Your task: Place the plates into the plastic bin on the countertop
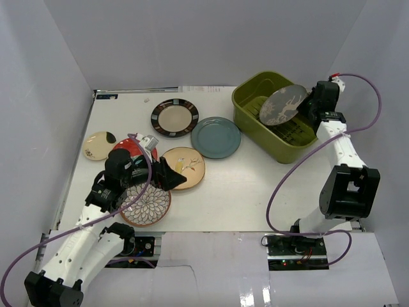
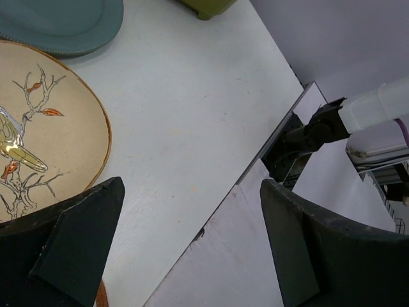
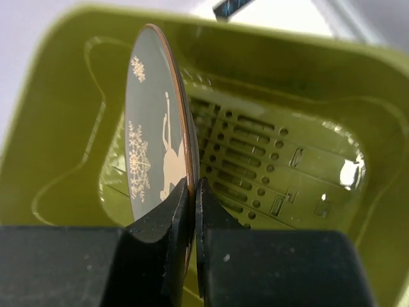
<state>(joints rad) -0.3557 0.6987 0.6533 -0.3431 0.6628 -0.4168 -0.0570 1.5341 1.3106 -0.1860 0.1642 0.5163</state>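
Seven plates show: six lie on the counter (image 1: pixel 255 185) and one hangs over the bin (image 1: pixel 245 91). The right gripper (image 3: pixel 192 192) pinches the grey plate (image 1: pixel 283 104) by its rim, jaws almost together, the plate on edge above the slotted floor; whether it touches the floor I cannot tell. To the right of the plate the bin floor lies open. The bin sits at the far right corner of the counter.

The left gripper (image 1: pixel 167 174) hangs spread wide and holds nothing, over the near left edge of the tan plate (image 1: pixel 184 167). The teal plate (image 1: pixel 216 137) lies just beyond the tan one, near the bin's left wall, and the striped plate (image 1: pixel 174 118) is just left of the teal. A broad bare stretch of counter runs right from the tan plate.

The red plate (image 1: pixel 128 147) is mostly hidden under the left arm (image 1: pixel 77 243), which also crosses the petal plate (image 1: pixel 146 203) by the near edge. The cream plate (image 1: pixel 100 145) lies by the left edge. In the left wrist view the tan plate is cut off and the teal one is only a sliver. The pale figure on the grey plate is easy to make out.

The counter is matte white, with pale grey walls (image 1: pixel 192 38) on three sides, and purple cables (image 1: pixel 379 96) loop from both arms
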